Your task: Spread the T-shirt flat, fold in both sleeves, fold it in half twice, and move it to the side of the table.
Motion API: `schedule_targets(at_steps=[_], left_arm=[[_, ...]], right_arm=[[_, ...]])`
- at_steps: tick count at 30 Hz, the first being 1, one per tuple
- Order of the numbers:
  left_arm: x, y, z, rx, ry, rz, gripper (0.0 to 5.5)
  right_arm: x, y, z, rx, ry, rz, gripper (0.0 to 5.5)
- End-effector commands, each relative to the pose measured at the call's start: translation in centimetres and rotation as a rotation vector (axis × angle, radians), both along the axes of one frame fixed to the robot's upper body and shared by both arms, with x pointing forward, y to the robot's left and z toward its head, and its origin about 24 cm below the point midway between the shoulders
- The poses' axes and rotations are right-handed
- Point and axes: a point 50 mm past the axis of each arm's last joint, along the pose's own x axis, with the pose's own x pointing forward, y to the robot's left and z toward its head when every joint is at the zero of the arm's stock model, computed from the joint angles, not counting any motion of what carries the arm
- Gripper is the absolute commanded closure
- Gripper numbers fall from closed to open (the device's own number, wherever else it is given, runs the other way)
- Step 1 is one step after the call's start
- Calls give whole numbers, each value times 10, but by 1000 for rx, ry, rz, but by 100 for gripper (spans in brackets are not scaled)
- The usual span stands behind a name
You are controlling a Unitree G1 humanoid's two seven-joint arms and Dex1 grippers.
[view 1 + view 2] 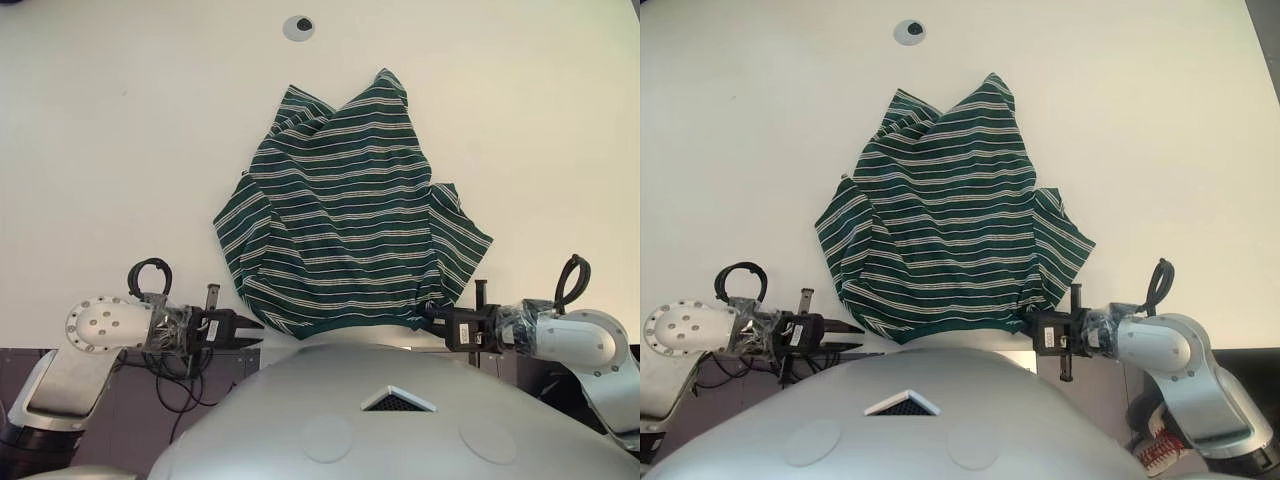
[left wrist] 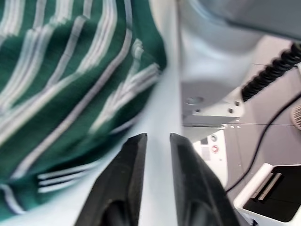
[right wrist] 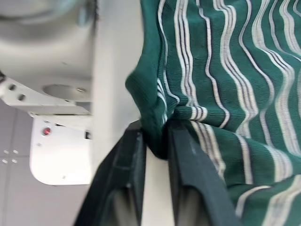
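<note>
Rumpled green striped knit T-shirt [image 1: 350, 220], right hand [image 1: 430, 314] pinching hem, left hand [image 1: 255, 333] released.

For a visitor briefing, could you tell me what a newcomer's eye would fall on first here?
The green striped T-shirt lies rumpled in the middle of the white table. The right tool pinches its near hem corner at the table's near edge; the left tool sits open beside the opposite corner, holding nothing.

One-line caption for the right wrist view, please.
Right gripper pinching a bunched corner of the green striped T-shirt at the white table edge.
</note>
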Motion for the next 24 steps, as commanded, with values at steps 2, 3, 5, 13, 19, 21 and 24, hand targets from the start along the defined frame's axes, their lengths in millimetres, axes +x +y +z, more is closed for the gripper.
schedule_targets(at_steps=[2, 3, 5, 13, 19, 21, 24], left_arm=[[1, 7, 23, -85, -22, -1, 427], [3, 6, 33, -148, -27, 17, 427], [24, 4, 57, -332, -96, 132, 427], [100, -10, 26, -184, -317, 461, 515], [123, -1, 1, 22, -406, 478, 550], [126, 11, -5, 98, -419, 492, 550], [115, 32, -17, 252, -395, 442, 550]], right_arm=[[-14, -3, 17, 53, 112, -20, 410], [-16, -3, 25, 86, 134, -16, 410], [-9, -1, 50, 216, 103, -47, 410], [85, -13, 53, 567, -94, -586, 472], [116, 1, -16, 385, -109, -796, 547], [115, 3, -31, 334, -100, -800, 547], [107, 2, -47, 253, -96, -778, 547]])
